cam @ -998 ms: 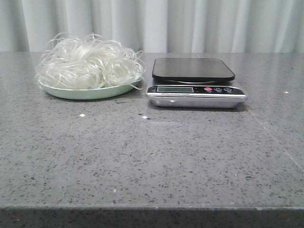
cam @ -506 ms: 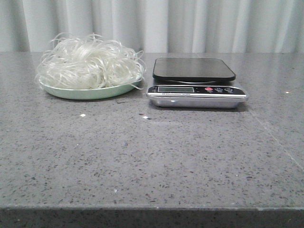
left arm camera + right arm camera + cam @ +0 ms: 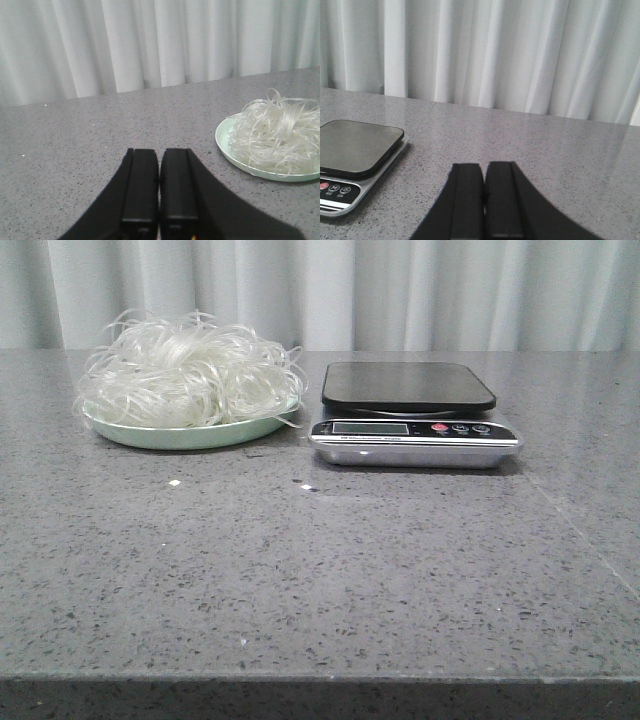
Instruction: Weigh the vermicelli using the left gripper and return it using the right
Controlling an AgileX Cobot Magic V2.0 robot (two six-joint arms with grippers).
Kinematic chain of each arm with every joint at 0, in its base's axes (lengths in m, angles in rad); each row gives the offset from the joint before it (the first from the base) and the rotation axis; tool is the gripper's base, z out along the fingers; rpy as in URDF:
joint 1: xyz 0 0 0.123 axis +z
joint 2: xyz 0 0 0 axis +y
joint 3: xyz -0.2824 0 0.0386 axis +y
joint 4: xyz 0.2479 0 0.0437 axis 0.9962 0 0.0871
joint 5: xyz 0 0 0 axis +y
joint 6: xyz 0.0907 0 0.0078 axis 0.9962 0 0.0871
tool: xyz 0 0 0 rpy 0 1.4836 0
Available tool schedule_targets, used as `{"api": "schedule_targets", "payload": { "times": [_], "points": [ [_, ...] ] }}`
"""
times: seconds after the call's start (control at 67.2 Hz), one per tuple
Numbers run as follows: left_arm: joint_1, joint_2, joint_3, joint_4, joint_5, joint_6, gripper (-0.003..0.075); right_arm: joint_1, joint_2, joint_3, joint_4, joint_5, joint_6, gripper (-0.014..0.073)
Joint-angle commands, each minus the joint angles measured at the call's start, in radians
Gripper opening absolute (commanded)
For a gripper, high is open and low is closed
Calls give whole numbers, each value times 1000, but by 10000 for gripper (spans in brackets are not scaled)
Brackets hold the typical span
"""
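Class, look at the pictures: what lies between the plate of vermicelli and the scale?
Nothing: in the front view only bare grey countertop separates the plate of vermicelli from the scale.

Soft, even, bright light; faint shadows, slight table (image 3: 320, 570) glare.
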State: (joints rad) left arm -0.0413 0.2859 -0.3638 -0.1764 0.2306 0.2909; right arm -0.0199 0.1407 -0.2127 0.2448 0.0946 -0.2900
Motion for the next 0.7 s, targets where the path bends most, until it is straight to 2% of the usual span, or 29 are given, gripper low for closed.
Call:
{"api": "schedule_targets", "payload": {
  "times": [0.0, 0.089, 0.194, 0.253, 0.357, 0.596, 0.64, 0.685],
  "points": [
    [3, 7, -27, 1, -72, -11, 136, -7, 10, -26, 6, -84, -1, 151],
    [3, 3, -27, 68, -79, -17, 136, -7, 10, -26, 6, -84, -1, 151],
    [3, -24, 0, 143, -86, -154, 136, -7, 10, -26, 6, -84, -1, 151],
    [4, -55, 47, 169, -126, -184, 136, -7, 10, -26, 6, -84, -1, 151],
    [4, -123, 145, 169, -187, -187, 136, -7, 10, -26, 6, -84, -1, 151],
    [7, -306, 376, 169, -219, -187, 136, -7, 10, -26, 6, -84, -1, 151],
    [7, -312, 372, 167, -149, -187, 136, -7, 10, -26, 6, -83, -1, 151],
    [7, -307, 374, 167, -153, -187, 136, -7, 9, -26, 6, -83, -1, 151]
  ]
}}
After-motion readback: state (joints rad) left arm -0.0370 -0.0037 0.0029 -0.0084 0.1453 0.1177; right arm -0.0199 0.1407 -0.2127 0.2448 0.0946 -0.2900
